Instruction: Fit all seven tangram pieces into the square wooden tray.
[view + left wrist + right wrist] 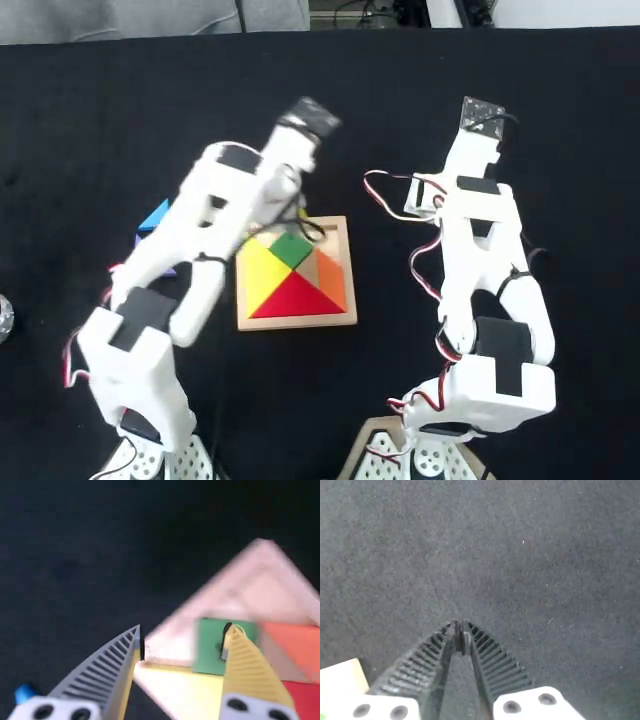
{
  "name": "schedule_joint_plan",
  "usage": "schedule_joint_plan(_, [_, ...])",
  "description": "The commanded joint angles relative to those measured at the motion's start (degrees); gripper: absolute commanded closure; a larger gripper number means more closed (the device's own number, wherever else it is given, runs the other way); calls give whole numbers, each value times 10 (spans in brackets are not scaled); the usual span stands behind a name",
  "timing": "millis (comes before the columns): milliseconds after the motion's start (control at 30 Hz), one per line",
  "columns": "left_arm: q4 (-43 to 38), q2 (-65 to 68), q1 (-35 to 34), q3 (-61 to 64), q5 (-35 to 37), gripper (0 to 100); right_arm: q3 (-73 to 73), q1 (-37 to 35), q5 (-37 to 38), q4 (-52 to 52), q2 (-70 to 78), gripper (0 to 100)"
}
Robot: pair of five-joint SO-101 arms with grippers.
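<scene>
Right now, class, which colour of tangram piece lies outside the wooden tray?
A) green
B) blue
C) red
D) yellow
B: the blue piece lies on the black cloth, apart from the tray, which holds the other three colours.

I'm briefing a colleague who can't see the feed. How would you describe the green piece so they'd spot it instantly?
A square wooden tray lies near the middle of the black table. In its far half, beside the yellow triangle, sits the green piece: the only green one, and square.
</scene>
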Motion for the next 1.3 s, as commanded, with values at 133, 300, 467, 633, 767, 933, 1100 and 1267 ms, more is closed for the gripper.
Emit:
schedule_joint_plan(133, [46, -11, -65, -5, -29, 741, -2, -2, -2, -8, -33, 987])
schedule_joint_plan(300, [174, -54, -147, -55, -81, 741, -2, -1, 8, -8, -33, 987])
schedule_joint_plan(467, [184, -63, -249, -81, -193, 741, -2, -2, 8, -8, -33, 987])
schedule_joint_plan(633, [151, -41, -281, -73, -263, 737, -2, -2, 8, -10, -32, 987])
schedule_joint_plan(767, [111, 6, -284, -82, -263, 729, -2, -2, 8, -10, -32, 987])
schedule_joint_plan(933, [91, 63, -297, -112, -262, 676, -2, -2, 9, -11, -32, 987])
schedule_joint_plan(1100, [90, 109, -311, -165, -260, 688, -2, -2, 9, -11, -32, 987])
schedule_joint_plan(1267, [91, 143, -314, -194, -242, 720, -2, -2, 9, -11, -32, 987])
